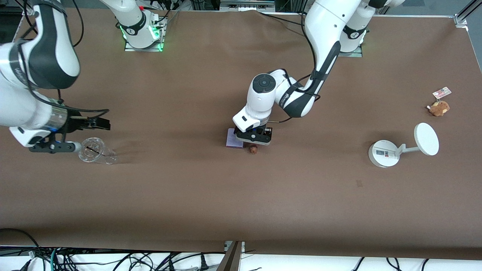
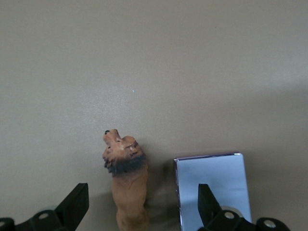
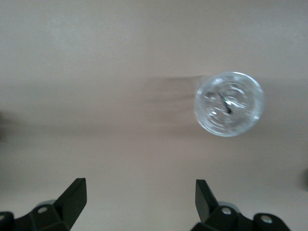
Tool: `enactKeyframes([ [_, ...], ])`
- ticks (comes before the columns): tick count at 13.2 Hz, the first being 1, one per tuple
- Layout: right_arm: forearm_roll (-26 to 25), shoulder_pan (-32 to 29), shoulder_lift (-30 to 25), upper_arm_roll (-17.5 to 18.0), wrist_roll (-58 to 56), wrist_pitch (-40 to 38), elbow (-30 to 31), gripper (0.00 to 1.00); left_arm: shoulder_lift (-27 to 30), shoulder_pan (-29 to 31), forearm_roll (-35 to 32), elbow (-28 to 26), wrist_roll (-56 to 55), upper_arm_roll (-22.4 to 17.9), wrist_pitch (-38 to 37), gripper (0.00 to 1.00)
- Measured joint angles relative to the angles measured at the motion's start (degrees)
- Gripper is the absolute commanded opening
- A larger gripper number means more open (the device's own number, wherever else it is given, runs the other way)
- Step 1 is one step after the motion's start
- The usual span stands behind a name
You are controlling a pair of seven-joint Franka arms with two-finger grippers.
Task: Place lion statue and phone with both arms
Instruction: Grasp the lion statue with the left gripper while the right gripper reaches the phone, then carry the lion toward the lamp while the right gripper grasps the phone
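Orange-brown lion statue (image 2: 126, 180) lies touching the table beside the phone (image 2: 211, 185) mid-table, under the left gripper (image 2: 142, 204), jaws wide, which may catch both, while the open right gripper (image 3: 139, 202) moves high up near a glass (image 1: 94, 150).

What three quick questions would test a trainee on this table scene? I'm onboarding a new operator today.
1. True or false: the left end effector is open over the lion statue.
2. What lies flat beside the lion statue: (a) the phone, (b) a spoon, (c) a book?
3. Which object is nearest the right end effector?

Key:
1. True; its fingers straddle the statue without touching it.
2. (a).
3. The clear glass jar, toward the right arm's end of the table; that end effector is open and holds nothing.
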State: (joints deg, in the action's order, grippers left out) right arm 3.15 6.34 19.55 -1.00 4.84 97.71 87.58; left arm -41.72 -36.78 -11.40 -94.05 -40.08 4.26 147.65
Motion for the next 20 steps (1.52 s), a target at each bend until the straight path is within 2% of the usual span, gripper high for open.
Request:
enactKeyframes([
  [1,0.1,1.1,1.1,0.0,1.4,1.3,0.0,1.0,-0.4,0.0,-0.5,0.0,0.0,0.0,0.2,0.87],
  [2,0.1,2.4,2.3,0.1,3.2,2.9,0.0,1.0,-0.5,-0.1,-0.8,0.0,0.0,0.0,0.3,0.67],
  [4,0.1,4.7,4.5,0.1,6.4,5.7,0.0,1.0,-0.5,-0.3,-2.3,0.3,0.0,0.0,0.3,0.35],
  [8,0.1,7.9,7.8,0.1,10.6,9.7,0.0,1.0,-0.5,-0.3,-4.4,0.4,0.0,-0.4,0.3,0.18],
  [13,0.1,11.2,9.6,0.2,13.9,12.3,0.0,1.0,0.3,0.1,-4.4,1.5,-0.1,-1.2,-0.7,0.11],
  [15,0.1,13.0,10.5,0.2,16.5,14.3,0.0,1.0,3.1,1.1,-4.4,2.3,-0.2,-1.4,-7.0,0.1],
  [16,0.1,14.2,11.2,0.2,18.4,15.6,0.0,1.0,5.0,1.8,-4.4,2.5,-0.2,-1.4,-11.4,0.03],
  [17,0.1,15.7,12.1,0.2,20.8,17.2,0.0,1.0,7.0,2.8,-4.4,2.5,-0.2,-1.5,-15.9,0.01],
  [20,0.1,20.1,15.2,0.3,28.1,23.2,0.0,1.0,9.8,7.5,-4.4,2.4,4.0,-1.4,-25.2,0.02],
])
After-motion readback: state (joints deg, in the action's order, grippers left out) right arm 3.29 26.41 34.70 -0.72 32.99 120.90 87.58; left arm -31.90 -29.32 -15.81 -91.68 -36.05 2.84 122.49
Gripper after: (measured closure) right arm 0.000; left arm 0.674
